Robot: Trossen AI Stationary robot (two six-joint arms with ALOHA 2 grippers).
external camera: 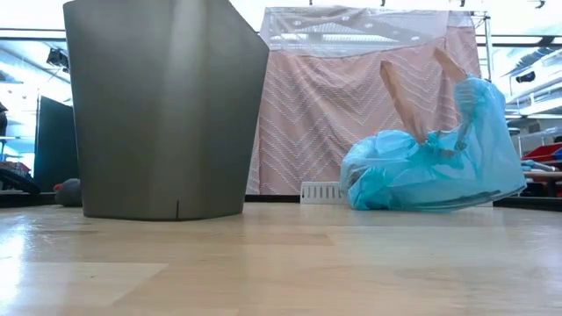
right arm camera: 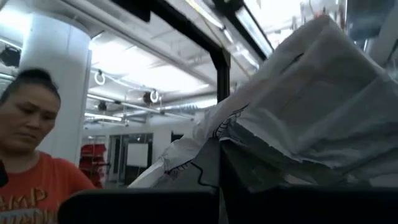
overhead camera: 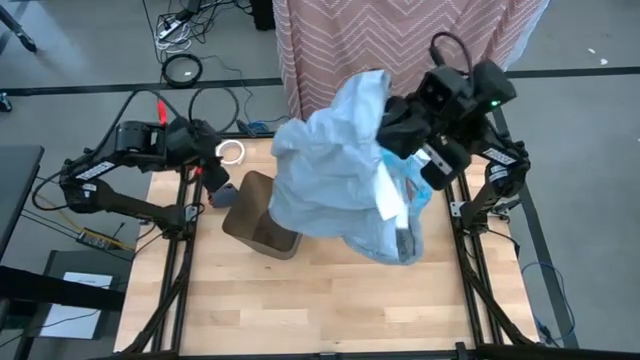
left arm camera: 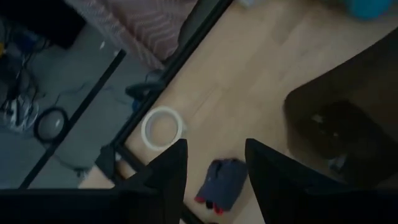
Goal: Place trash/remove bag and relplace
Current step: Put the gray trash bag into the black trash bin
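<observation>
A grey-brown bin (overhead camera: 258, 228) stands on the wooden table, left of centre, with a few trash scraps (left arm camera: 339, 163) on its bottom. My right gripper (overhead camera: 388, 128) is raised at the far right and is shut on a large pale blue bag (overhead camera: 325, 170), which billows over the bin's right side. Under it, a filled cyan bag (external camera: 430, 171) rests on the table at the right, with tan strips standing out of it. At the far left my left gripper (left arm camera: 214, 168) hangs open and touches nothing. It is above a dark lump (left arm camera: 221, 183) and beside a white tape ring (left arm camera: 163, 129). My right gripper holds bunched film of the pale bag (right arm camera: 214, 146), gathered in several layers around its fingers (right arm camera: 249, 180). The fingers slant upward from the table's right side. The film drapes over them and hides the exact place of contact. The bag is lifted and spreads out slack toward the bin.
A patterned pink curtain (overhead camera: 400, 40) hangs behind the table's far edge. Dark frame rails (overhead camera: 465, 260) run along both table sides. A person in an orange shirt (right arm camera: 31, 180) stands beyond the table. Bare wood lies toward the near edge (overhead camera: 320, 310).
</observation>
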